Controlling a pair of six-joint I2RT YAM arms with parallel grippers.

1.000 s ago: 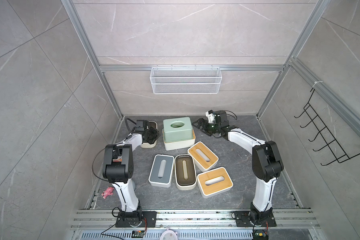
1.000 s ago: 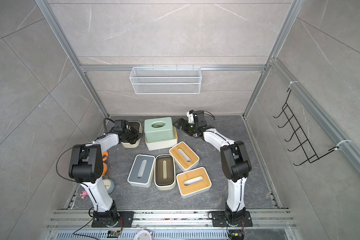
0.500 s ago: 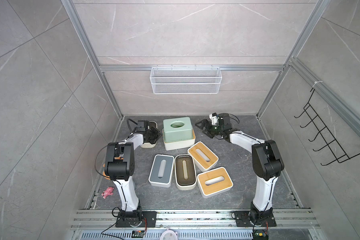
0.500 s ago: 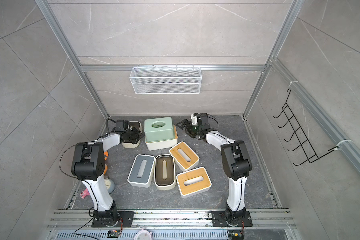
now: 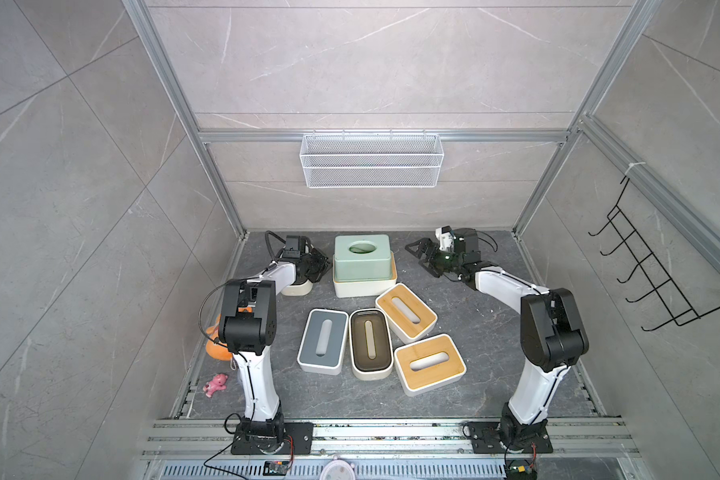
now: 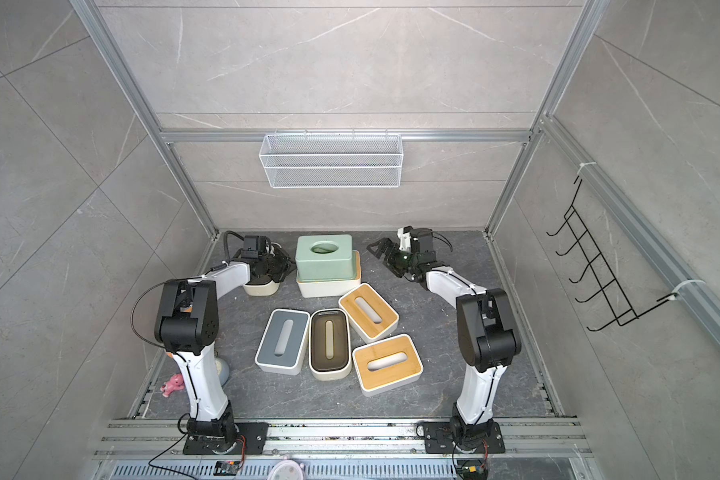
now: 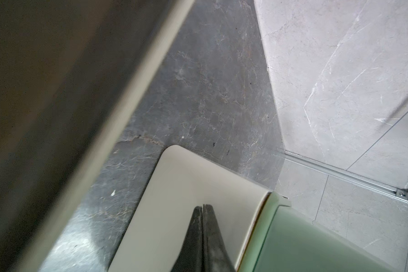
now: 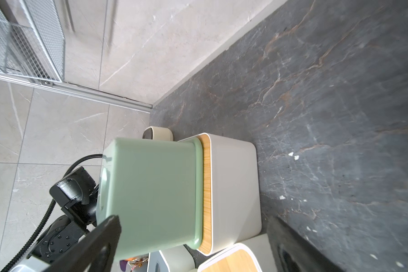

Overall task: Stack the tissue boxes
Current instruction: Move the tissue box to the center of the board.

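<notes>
Sage green box (image 5: 362, 259) sits on a white bamboo-lid box (image 5: 364, 287) at back centre of the dark floor (image 5: 474, 332), a two-high stack. A strip of bamboo shows along one edge.

Left gripper (image 5: 320, 266): jaws closed, tips pressed together, nothing held. It is low at the stack's left side. The left wrist view shows the fingertips (image 7: 202, 212) over the stack's white box; contact cannot be told.

Cream box with dark lid (image 5: 296, 289) lies just left of the stack, partly hidden under the left arm.

Right gripper (image 5: 418, 257): jaws spread wide, empty. It is to the right of the stack, apart from it, facing it.

Four boxes lie flat in front, slots up:
- grey-blue lid box (image 5: 323, 343) and cream brown-lid box (image 5: 370, 344), side by side
- second bamboo-lid box (image 5: 406, 311), angled, just beside the brown-lid one
- third bamboo-lid box (image 5: 429, 363), nearest the front

Also in view:
- orange plush (image 5: 219, 349), behind the left arm at the floor edge
- pink toy (image 5: 216, 384) nearby
- wire mesh basket (image 5: 371, 160) on the back wall
- black hook rack (image 5: 657, 282) on the right wall
</notes>
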